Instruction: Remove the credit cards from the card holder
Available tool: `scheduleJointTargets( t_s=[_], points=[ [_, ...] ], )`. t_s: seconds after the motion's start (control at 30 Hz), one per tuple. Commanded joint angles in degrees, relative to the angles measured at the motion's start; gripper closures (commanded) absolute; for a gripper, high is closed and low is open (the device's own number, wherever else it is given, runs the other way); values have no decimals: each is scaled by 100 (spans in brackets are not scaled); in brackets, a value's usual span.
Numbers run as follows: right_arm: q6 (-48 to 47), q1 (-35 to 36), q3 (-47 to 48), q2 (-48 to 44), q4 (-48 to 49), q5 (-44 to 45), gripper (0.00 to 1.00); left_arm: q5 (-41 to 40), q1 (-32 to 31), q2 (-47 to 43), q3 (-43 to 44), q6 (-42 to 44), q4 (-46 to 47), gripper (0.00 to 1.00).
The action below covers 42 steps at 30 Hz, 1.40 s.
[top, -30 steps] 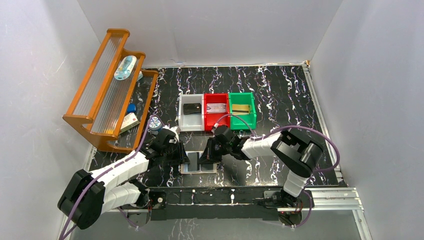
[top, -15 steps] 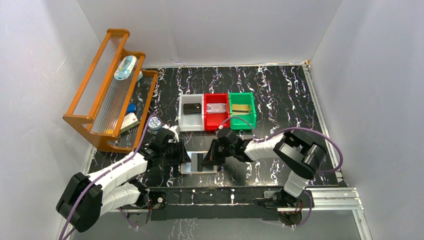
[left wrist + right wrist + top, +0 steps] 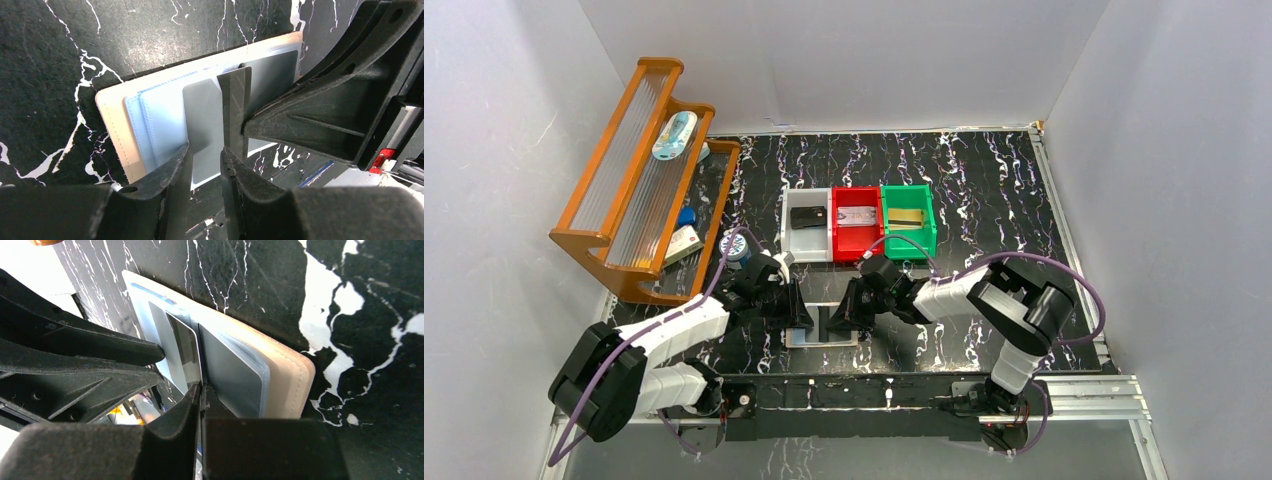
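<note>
Right wrist view: right gripper (image 3: 201, 390) was pinched shut on dark glossy card (image 3: 184, 347), partly out of tan leather bifold card holder (image 3: 292, 375), which lay open at frame centre. Left gripper (image 3: 206, 150), narrowly parted, seemed to pin it. The pull needed a straight, slow draw.

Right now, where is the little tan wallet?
The wallet lies open near the table's front edge in the overhead view, between the left fingers and the right fingers, which pinch a card, just before the red bin.
</note>
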Motion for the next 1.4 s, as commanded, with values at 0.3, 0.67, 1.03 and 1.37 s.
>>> scheduleJointTargets(
  t_s=[0.3, 0.67, 1.03, 1.37],
  points=[
    [166, -67, -53, 356, 731, -106, 72, -125, -33, 6, -211, 1, -336, 75],
    [392, -72, -213, 565, 1749, -291, 76, -122, -33, -20, -209, 4, -347, 76],
    [-25, -78, -405, -31, 1328, -157, 100, -551, -33, -429, -119, -91, -566, 76],
    [-144, -145, -662, -468, 1267, -174, 100, -741, -33, -615, -90, -123, -661, 77]
  ],
)
